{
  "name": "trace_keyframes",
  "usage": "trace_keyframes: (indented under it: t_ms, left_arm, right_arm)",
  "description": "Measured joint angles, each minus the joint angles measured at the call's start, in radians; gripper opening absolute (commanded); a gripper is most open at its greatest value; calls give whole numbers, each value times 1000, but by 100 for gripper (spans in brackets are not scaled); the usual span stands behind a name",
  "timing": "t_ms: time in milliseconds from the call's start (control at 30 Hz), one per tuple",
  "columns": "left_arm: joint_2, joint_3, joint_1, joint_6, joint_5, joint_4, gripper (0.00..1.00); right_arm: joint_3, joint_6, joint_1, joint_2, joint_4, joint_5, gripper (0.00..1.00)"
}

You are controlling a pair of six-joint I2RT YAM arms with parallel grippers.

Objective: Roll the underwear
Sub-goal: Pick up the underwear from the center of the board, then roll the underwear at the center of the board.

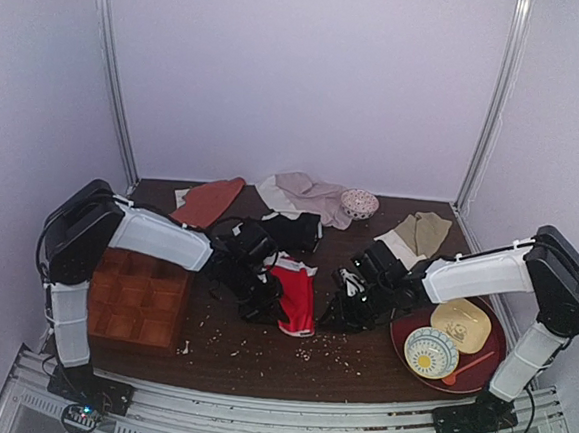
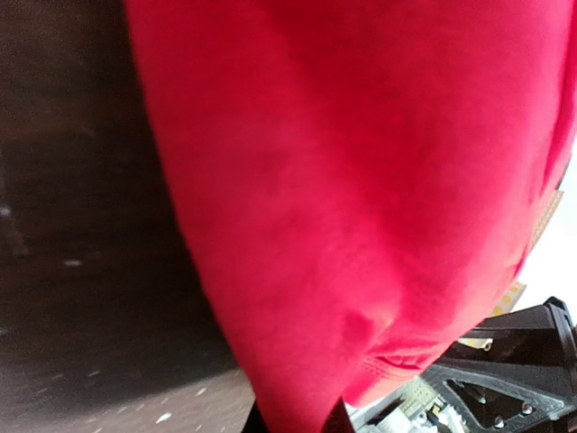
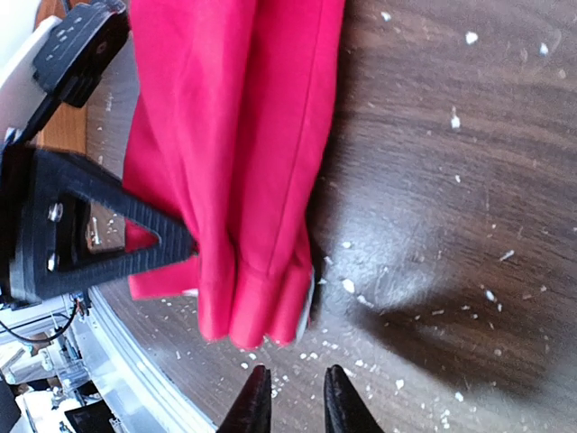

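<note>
Although the underwear (image 3: 243, 153) lies folded lengthwise into a narrow red band at the middle of the table (image 3: 451, 180), no roll shows yet, so I judge the task to be roughly halfway. The left claw (image 1: 261, 297) is clamped on the fabric at one long side. The right claw (image 3: 297, 379) sits just short of the band's hem, its fingers a little apart and holding nothing. What is left is the rolling itself, from one end to the other.
</note>
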Motion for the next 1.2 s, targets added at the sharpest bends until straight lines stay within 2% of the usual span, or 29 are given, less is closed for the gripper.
trace_keyframes:
  t_ms: [300,433,633,867,1200]
  left_arm:
    - [-5,87,69,150,121,-249,0]
    - [-5,122,86,210,182,-317,0]
    - [-3,129,102,257,262,-383,0]
    - [-2,125,118,286,303,-417,0]
    - [-2,73,126,291,328,-413,0]
  right_arm:
    - [14,-106,44,-99,-65,82,26]
    - [61,-223,145,-134,-105,196,27]
    - [87,-445,320,-151,-85,421,36]
    - [132,-672,455,-104,-65,658,56]
    - [131,-888,535,51,90,865,62]
